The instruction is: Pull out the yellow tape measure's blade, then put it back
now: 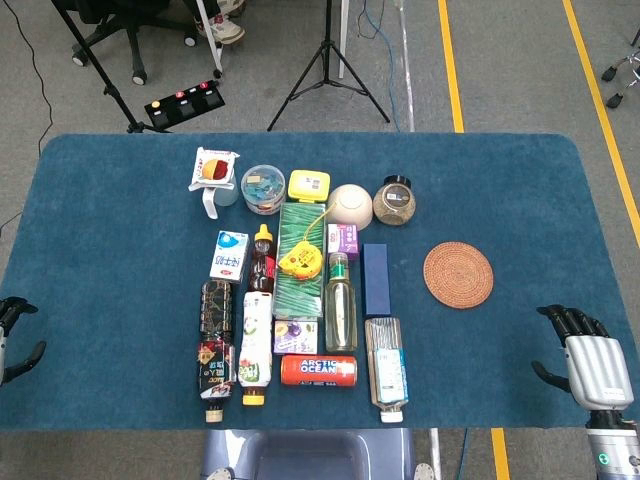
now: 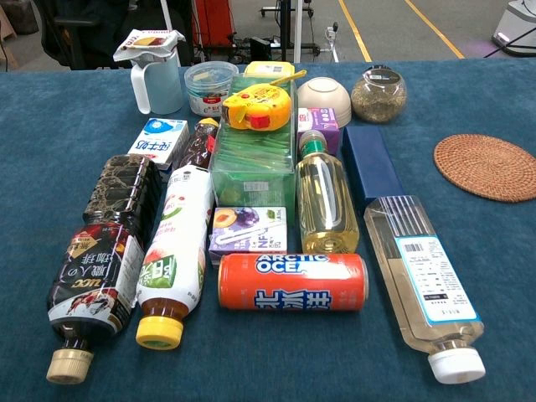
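Note:
The yellow tape measure [image 1: 300, 260] [image 2: 255, 105] lies on top of a green transparent box [image 1: 299, 262] [image 2: 253, 159] in the middle of the table, its yellow strap trailing toward the far side. No blade shows outside its case. My left hand [image 1: 14, 335] hovers above the table's left edge, fingers apart, holding nothing. My right hand [image 1: 583, 354] hovers near the front right corner, fingers spread, also holding nothing. Both hands are far from the tape measure and neither shows in the chest view.
Bottles, cartons and an orange can [image 2: 293, 281] crowd around the green box. A white bowl [image 1: 349, 203], a glass jar [image 1: 394, 200] and a yellow box [image 1: 309, 184] stand behind it. A woven coaster [image 1: 458, 274] lies to the right, a dark blue box [image 1: 376, 279] beside the bottles.

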